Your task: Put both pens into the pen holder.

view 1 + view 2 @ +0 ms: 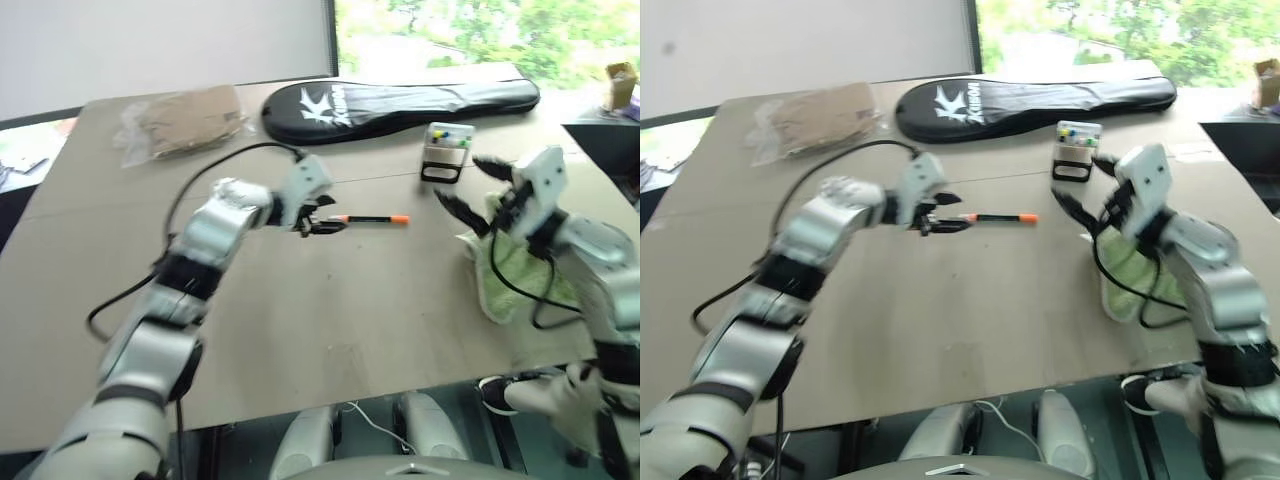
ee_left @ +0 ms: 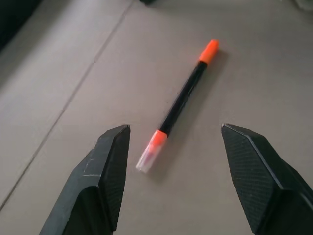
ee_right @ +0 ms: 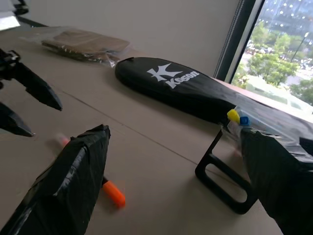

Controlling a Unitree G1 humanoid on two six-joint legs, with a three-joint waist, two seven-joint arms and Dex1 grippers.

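One pen (image 1: 370, 218) lies flat on the bench (image 1: 330, 310), black barrel w/ orange cap at one end and a pale whitish tip at the other, pale tip toward the left claw (image 1: 322, 222). In the left wrist view that claw's fingers (image 2: 107, 161) are spread wide, nothing between them, pale end of the pen just ahead of the gap, not touching either finger.

Pen holder (image 1: 446, 151) stands upright further back on the bench, near the long black racket bag (image 1: 400, 105), well apart from the pen. Small coloured tips, yellow and blue, show at its top; can't tell if the blue one is the 2nd pen.

Right claw (image 1: 478, 185) is spread too, empty, hovering just beside the holder, above a green cloth (image 1: 520, 270).

Handling, my read: pen looks light, stiff, smooth plastic, round barrel, so likely to roll or squirt out of a pinch. Best hold is prob. across the black barrel near mid-length, not on the tapered pale tip. Holder looks light enough to tip if nudged.
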